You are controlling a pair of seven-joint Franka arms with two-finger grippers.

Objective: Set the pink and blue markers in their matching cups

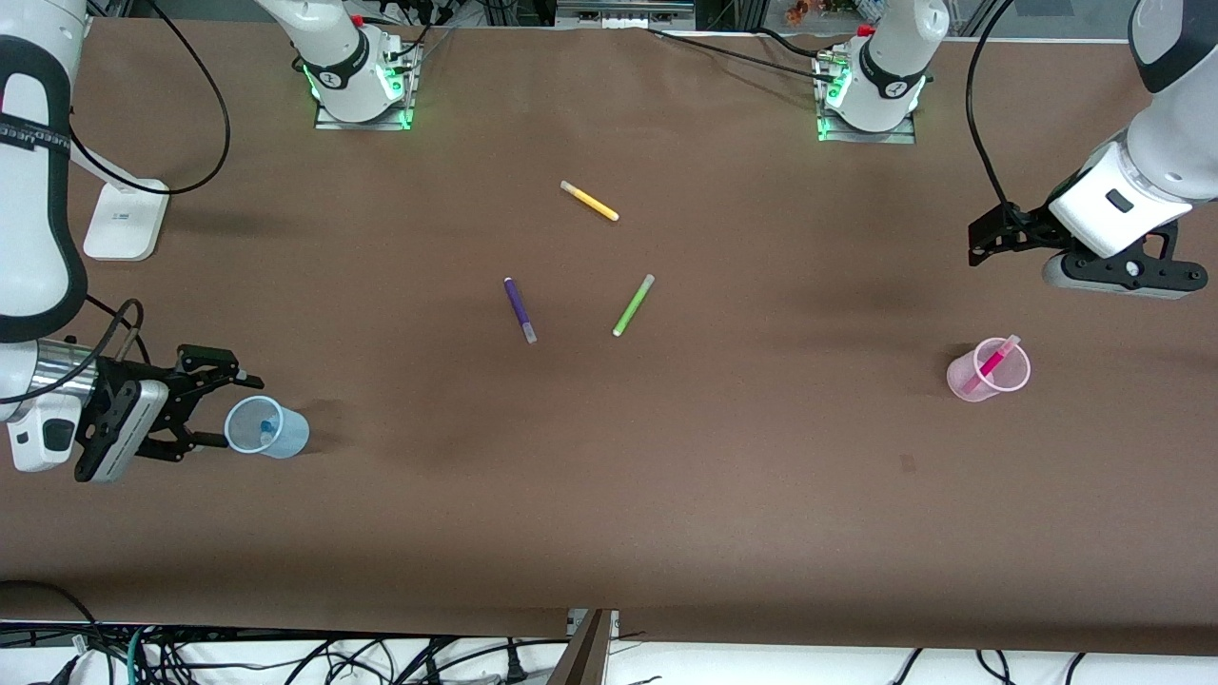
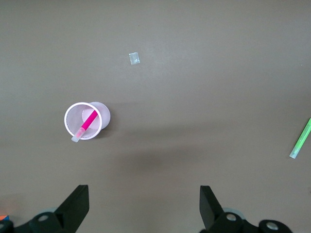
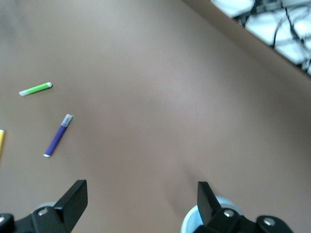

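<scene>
The pale pink cup (image 1: 990, 373) stands upright toward the left arm's end of the table, with the pink marker (image 1: 993, 362) leaning inside it. The left wrist view shows the same cup (image 2: 77, 116) and marker (image 2: 87, 123). My left gripper (image 1: 985, 240) is open and empty in the air, apart from that cup; it also shows in the left wrist view (image 2: 144, 208). The light blue cup (image 1: 269, 429) stands toward the right arm's end, with the blue marker (image 1: 268, 428) inside. My right gripper (image 1: 217, 411) is open and empty, in the air well above the table.
A purple pen (image 1: 520, 309), a green pen (image 1: 633, 304) and a yellow pen (image 1: 589, 201) lie mid-table. The right wrist view shows the purple pen (image 3: 57, 136) and the green pen (image 3: 35, 89). A small pale scrap (image 2: 134, 58) lies near the pink cup.
</scene>
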